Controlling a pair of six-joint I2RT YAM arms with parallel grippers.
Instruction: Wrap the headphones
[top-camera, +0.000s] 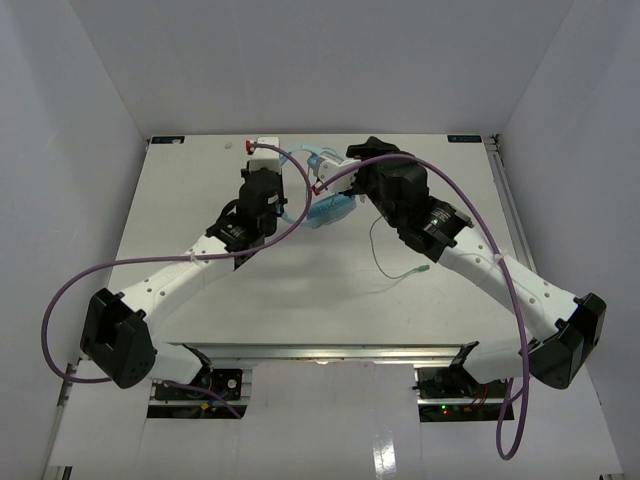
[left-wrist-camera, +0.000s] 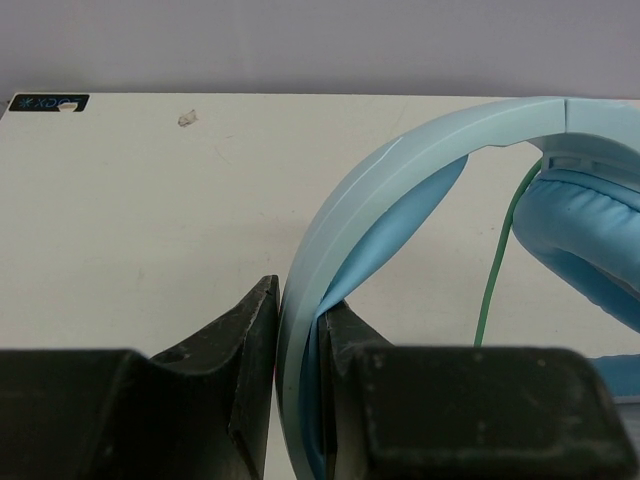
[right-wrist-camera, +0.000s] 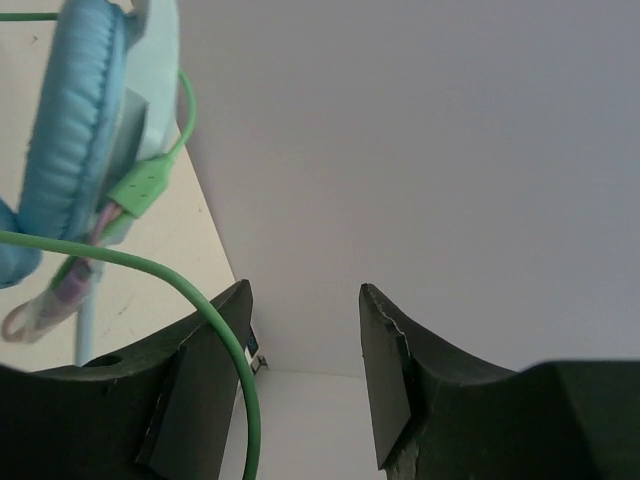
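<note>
1. Top external view: places the headphones (top-camera: 325, 205) at the far middle of the white table (top-camera: 200, 290), between both wrists.
2. Trails their thin pale-green cord (top-camera: 383, 273) loosely toward the near right of the tabletop.
3. Pinches the light blue headband (left-wrist-camera: 400, 160) with the left gripper (left-wrist-camera: 298, 310), fingers pressed against both of its faces, a blue earcup (left-wrist-camera: 590, 235) off to the right.
4. Shows the right gripper (right-wrist-camera: 305, 300) spread, nothing between its fingers, the cord crossing one finger, the headphones just beside.

Cord (top-camera: 385, 262) of headphones (top-camera: 325, 208) lies across open table (top-camera: 300, 310).
</note>
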